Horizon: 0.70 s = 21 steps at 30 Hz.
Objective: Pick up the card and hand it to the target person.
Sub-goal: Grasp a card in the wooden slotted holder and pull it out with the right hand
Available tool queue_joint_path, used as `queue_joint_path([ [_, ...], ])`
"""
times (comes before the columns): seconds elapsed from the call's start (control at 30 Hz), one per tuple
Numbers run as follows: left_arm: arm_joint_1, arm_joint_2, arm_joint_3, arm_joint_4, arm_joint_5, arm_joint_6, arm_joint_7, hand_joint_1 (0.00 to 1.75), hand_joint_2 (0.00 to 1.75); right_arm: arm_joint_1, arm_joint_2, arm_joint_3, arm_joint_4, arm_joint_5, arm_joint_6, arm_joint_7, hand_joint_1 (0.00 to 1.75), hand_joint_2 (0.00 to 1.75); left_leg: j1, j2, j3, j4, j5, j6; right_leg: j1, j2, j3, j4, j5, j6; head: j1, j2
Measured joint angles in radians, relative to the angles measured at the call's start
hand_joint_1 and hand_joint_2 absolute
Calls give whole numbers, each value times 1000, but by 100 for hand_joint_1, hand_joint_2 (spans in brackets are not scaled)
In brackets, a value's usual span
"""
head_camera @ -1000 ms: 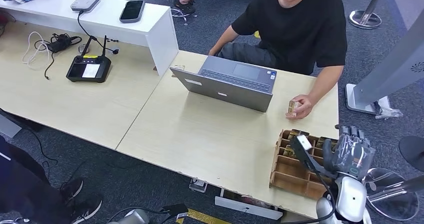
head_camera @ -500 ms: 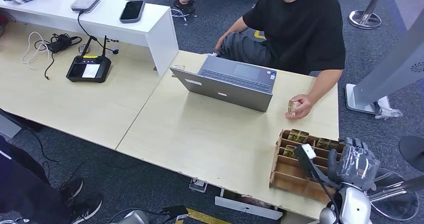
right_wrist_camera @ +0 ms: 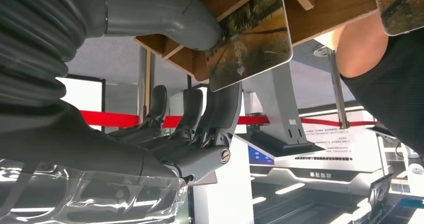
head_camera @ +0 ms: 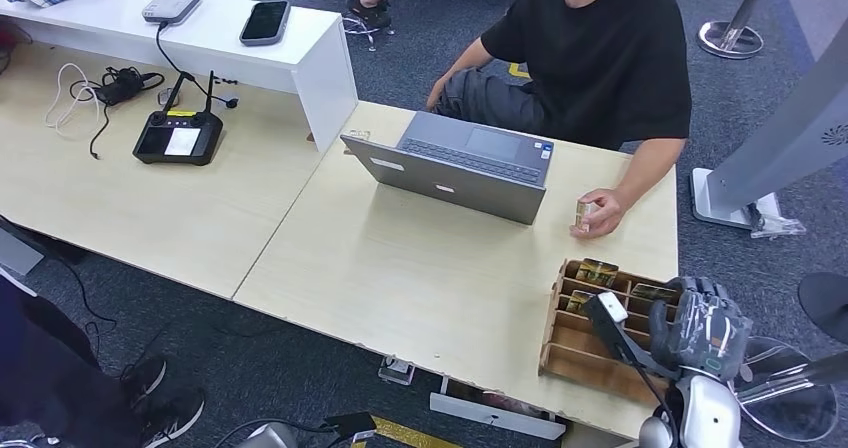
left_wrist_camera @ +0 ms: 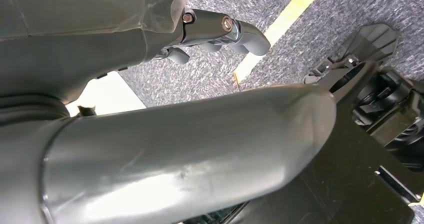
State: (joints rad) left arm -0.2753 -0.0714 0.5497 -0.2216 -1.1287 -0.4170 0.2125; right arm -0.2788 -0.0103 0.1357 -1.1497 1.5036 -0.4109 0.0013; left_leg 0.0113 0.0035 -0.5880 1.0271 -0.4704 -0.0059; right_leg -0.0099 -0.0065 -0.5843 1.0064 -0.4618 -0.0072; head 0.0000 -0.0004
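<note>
Looking down from the head view, you find the right hand (head_camera: 700,326) over the wooden card rack (head_camera: 575,343) at the table's near right corner, far nearer it than the left. A card (head_camera: 652,292) stands in the rack's far row, just beside the fingers; the person's hand (head_camera: 598,211) waits beyond the rack, already holding a small item.

At the right wrist, the thumb (right_wrist_camera: 165,15) presses one face of the card (right_wrist_camera: 250,39) and the fingers (right_wrist_camera: 220,114) lie along the other, the card's long edge pointing away from the palm. Whether it is fully clamped you cannot tell.

At the left wrist, the left hand (left_wrist_camera: 215,31) hangs over carpet, fingers curled, holding nothing.
</note>
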Motion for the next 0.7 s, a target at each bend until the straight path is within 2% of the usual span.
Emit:
queue_joint_path([
  [0.4, 7, 1, 0, 0, 1, -2, -3, 0, 0, -35, 0, 22, 49, -11, -9, -14, 157, 175, 0, 0, 0, 0, 0, 0, 0, 0, 0, 0, 0, 0, 0, 0],
  [0.7, 7, 1, 0, 0, 2, -3, -13, 0, 0, -36, -1, 33, 56, -14, 1, -14, 164, 175, 0, 1, 1, 0, 0, 0, 0, 0, 0, 0, 0, 0, 0, 0],
])
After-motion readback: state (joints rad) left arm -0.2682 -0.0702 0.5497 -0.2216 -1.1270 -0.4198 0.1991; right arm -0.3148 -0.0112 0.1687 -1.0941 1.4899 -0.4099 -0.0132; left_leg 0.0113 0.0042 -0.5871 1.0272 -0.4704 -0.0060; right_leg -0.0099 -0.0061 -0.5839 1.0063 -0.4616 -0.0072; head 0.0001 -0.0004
